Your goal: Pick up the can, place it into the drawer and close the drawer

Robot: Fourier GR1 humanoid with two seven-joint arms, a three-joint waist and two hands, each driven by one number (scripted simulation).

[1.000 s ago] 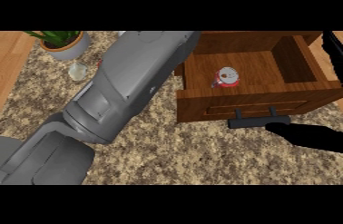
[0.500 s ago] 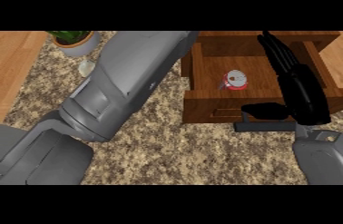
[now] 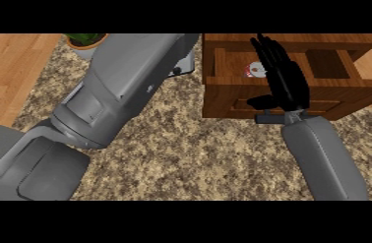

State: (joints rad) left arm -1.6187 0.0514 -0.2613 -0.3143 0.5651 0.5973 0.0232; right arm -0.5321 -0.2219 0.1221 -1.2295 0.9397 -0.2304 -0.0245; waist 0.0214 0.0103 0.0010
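Brown wood formed the drawer (image 3: 225, 97), which stood open at the far right of the speckled stone counter (image 3: 203, 153). Its front panel faced the near side and its cavity ran away toward the far edge. The can (image 3: 254, 69) was inside the cavity, toward the left, with its round pale top facing up. It appeared upright, though its right side was hidden behind dark fingers. The placing step was judged complete, with only the closing outstanding.

The right hand (image 3: 285, 82) lay over the drawer with its fingers straight and pointing toward the far side, and its thumb was out to the left above the front panel. It was spread flat and held nothing. The can sat just left of the fingers; whether they touched it could not be determined. The dark handle (image 3: 267, 119) on the front panel lay at the near end of that hand, close to the wrist.

The left forearm (image 3: 123, 89) crossed the counter on the left, well apart from the drawer, and its hand was out of sight. A potted plant (image 3: 83, 39) stood at the far left.

The closing was judged to turn on one relation. The front panel lay on the far side of the right palm, so that hand, the nearer one, would have to push toward the far side along the drawer's travel.
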